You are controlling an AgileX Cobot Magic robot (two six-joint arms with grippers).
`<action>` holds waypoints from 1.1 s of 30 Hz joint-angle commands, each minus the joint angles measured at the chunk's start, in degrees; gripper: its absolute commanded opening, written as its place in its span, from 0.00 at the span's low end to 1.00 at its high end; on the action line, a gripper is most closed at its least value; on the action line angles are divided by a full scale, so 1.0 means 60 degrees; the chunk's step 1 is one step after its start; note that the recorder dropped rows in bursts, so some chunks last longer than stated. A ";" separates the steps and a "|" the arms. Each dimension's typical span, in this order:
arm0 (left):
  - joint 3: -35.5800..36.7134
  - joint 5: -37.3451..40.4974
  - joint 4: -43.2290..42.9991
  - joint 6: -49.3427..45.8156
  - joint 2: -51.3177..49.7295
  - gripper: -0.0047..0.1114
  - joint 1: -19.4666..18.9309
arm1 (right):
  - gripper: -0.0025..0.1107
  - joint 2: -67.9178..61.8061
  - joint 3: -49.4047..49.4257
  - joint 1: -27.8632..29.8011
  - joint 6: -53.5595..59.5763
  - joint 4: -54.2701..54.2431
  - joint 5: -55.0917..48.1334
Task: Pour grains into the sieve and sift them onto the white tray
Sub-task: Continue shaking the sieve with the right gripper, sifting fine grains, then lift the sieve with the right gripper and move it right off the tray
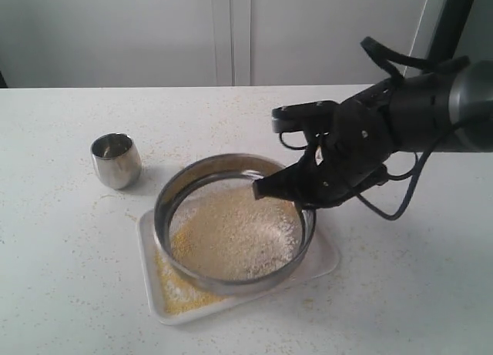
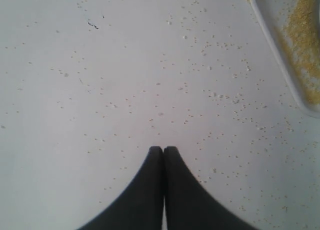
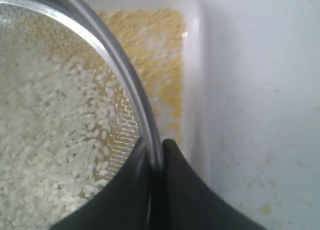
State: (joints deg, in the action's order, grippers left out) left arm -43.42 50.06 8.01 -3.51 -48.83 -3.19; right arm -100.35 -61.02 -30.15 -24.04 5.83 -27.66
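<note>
Firmly, the right gripper's (image 3: pixel 156 160) fingers clamp the sieve's (image 1: pixel 166 197) rim, one inside, one outside. Pale grains (image 1: pixel 231 232) cover its mesh, finer yellow ones filling the white tray's (image 1: pixel 323 259) front-left corner underneath. The left gripper's (image 2: pixel 163 151) fingers are pressed together over the speckled table (image 1: pixel 62 293), beside the tray's edge.

The sieve (image 1: pixel 231 284) is polished metal with a glossy, reflective ring, and its bottom is a fine grey wire mesh (image 3: pixel 122 127). The grains (image 1: pixel 231 232) look dry and matt: pale rice-like bits and fine yellow meal. The white tray (image 1: pixel 323 260) is smooth plastic with a faint sheen. The small cup (image 1: pixel 117 161) is mirror-bright steel. The surface (image 1: pixel 62 255) is matt white, lightly speckled. The left tool (image 2: pixel 163 150) and right tool (image 3: pixel 157 151) look like smooth, dull black plastic.
</note>
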 commanded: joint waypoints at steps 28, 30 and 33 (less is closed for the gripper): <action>0.0046 0.0077 0.0080 -0.0003 0.0086 0.04 -0.0020 | 0.02 0.0157 -0.0289 0.0396 0.0672 -0.1409 0.0121; 0.0046 0.0077 0.0080 -0.0003 0.0086 0.04 -0.0020 | 0.02 0.0157 -0.0671 0.0507 0.0931 -0.1409 -0.0475; 0.0046 0.0077 0.0080 -0.0003 0.0086 0.04 -0.0020 | 0.02 0.0177 -0.1177 0.0756 0.1125 -0.1409 -0.1221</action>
State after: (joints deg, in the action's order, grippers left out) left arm -43.42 50.06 8.01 -3.51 -48.83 -3.19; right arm -100.23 -65.04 -27.23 -18.62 -2.30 -32.86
